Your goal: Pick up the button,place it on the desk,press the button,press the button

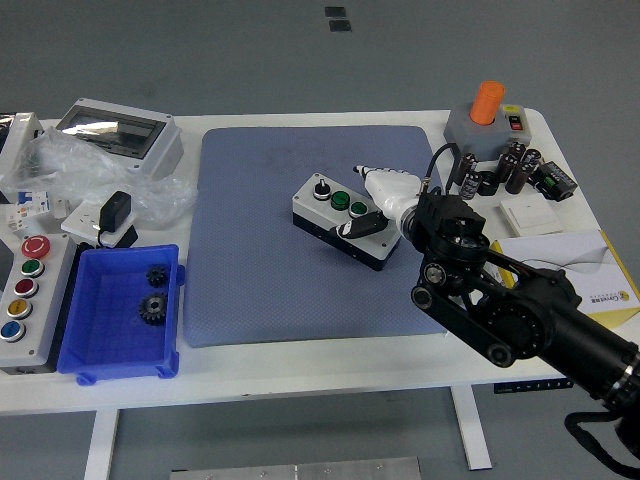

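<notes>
Pressing calls for care: the right hand (385, 205) is at the button box's right end, right of the blue mat's (250, 250) centre, so it should push straight down.

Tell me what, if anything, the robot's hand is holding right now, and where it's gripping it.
The right hand is on the button box, at its right end; whether its fingers actually clamp it cannot be told.
</notes>
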